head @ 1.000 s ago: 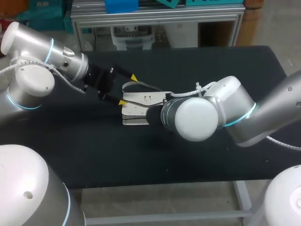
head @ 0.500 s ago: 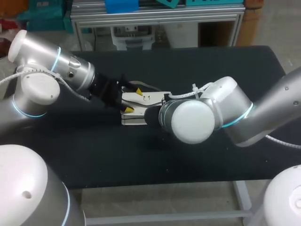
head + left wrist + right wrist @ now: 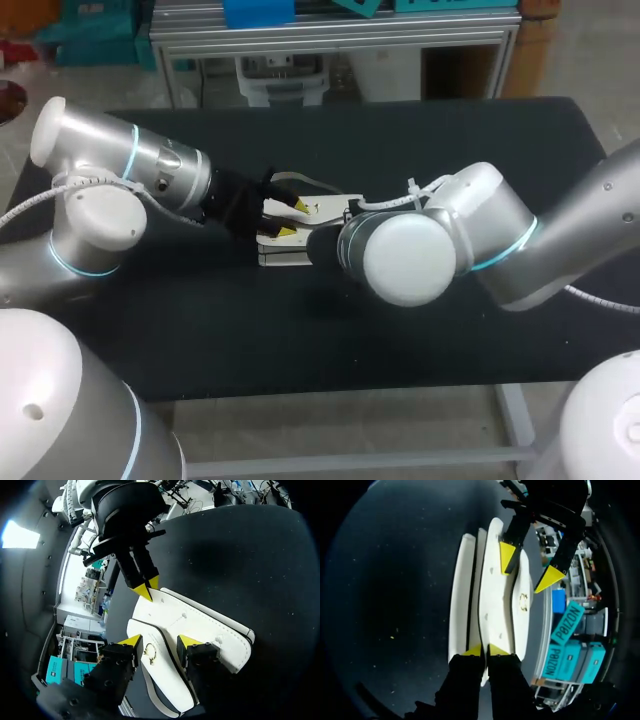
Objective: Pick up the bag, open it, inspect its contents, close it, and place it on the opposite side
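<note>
Object: small white flap handbag (image 3: 322, 210) (image 3: 205, 625) (image 3: 495, 595), smooth leather-like material with thin dark edging. It lies flat on the matte black worktop (image 3: 450, 140), about midway between the left and right edges and somewhat nearer the far edge than the near one. The body shows as stacked white layers in the right wrist view. The front flap carries a small metal ring clasp (image 3: 149, 653) (image 3: 523, 599) near its edge. A thin pale strap (image 3: 312, 183) loops out from the bag toward the far edge of the worktop.

Left gripper (image 3: 291, 217) (image 3: 160, 642) (image 3: 527, 565): comes in from the worktop's left side, low over the bag's left end. Fingers are spread wide, not clamped. The clasp end of the flap sits in the gap between them. In the right wrist view one yellow tip is over the bag's body beside the flap and the other stands off past the flap's edge. It holds nothing.

Right gripper (image 3: 144, 586) (image 3: 485, 651): comes in from the right side. It is hidden behind its own wrist in the head view. Fingers are drawn nearly together and pinch a thin white layer at the bag's right-hand edge, one yellow tip on each face. The grip on the bag is seen in both wrist views.

The two grippers face each other along the bag, near one another but apart.
</note>
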You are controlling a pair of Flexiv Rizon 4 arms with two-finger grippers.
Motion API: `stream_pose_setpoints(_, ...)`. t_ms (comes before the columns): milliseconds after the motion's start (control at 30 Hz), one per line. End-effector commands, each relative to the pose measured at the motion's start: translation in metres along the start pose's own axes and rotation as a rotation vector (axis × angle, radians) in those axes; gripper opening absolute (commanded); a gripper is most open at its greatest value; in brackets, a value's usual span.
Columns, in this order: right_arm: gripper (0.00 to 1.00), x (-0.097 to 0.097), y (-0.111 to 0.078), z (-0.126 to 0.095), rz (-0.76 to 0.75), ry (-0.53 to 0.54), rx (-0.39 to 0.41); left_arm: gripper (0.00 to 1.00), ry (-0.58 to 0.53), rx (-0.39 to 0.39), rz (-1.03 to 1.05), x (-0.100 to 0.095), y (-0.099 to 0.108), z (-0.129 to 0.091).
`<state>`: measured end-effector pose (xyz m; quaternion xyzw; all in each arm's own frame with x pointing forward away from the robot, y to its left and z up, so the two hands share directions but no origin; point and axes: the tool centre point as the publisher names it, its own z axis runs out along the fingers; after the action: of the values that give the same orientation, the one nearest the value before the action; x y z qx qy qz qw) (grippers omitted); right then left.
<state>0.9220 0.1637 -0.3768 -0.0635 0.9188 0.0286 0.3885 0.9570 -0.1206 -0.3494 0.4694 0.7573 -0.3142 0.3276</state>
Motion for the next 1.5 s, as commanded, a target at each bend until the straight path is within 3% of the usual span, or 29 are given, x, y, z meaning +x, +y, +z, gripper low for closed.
stream_pose_setpoints(33,0.0,0.004,-0.002,0.001,0.0,-0.165,-0.011,0.34,-0.058,-0.043,-0.006,0.005,0.007,0.012)
stream_pose_setpoints(67,0.0,0.004,-0.002,0.001,0.0,-0.165,-0.011,0.24,-0.061,-0.052,-0.009,0.004,0.009,0.012)
stream_pose_setpoints(100,0.0,0.004,-0.002,0.001,0.0,-0.165,-0.011,0.04,-0.065,-0.055,-0.024,0.004,0.011,0.012)
stream_pose_setpoints(133,0.0,0.004,-0.002,0.001,0.0,-0.165,-0.011,0.0,-0.067,-0.069,-0.036,0.002,0.014,0.011)
stream_pose_setpoints(333,0.0,0.004,-0.002,0.001,0.0,-0.165,-0.011,0.0,-0.106,-0.06,-0.124,-0.009,0.02,-0.006)
stream_pose_setpoints(667,0.0,0.004,-0.002,0.001,0.0,-0.165,-0.011,0.0,-0.055,0.042,-0.424,-0.044,0.041,-0.041)
stream_pose_setpoints(967,0.0,0.004,-0.002,0.001,0.0,-0.165,-0.011,0.0,0.0,0.063,-0.472,-0.032,0.041,-0.033)
stream_pose_setpoints(1000,0.0,0.004,-0.002,0.001,0.0,-0.165,-0.011,0.33,0.003,0.064,-0.471,-0.03,0.04,-0.032)
stream_pose_setpoints(1033,0.0,0.004,-0.002,0.001,0.0,-0.165,-0.011,0.73,0.006,0.052,-0.464,-0.026,0.038,-0.028)
stream_pose_setpoints(1100,0.0,0.004,-0.002,0.001,0.0,-0.165,-0.011,1.0,0.006,0.04,-0.463,-0.022,0.036,-0.024)
stream_pose_setpoints(1500,0.0,0.004,-0.002,0.001,0.0,-0.165,-0.011,0.98,0.039,-0.027,-0.474,-0.018,0.039,-0.001)
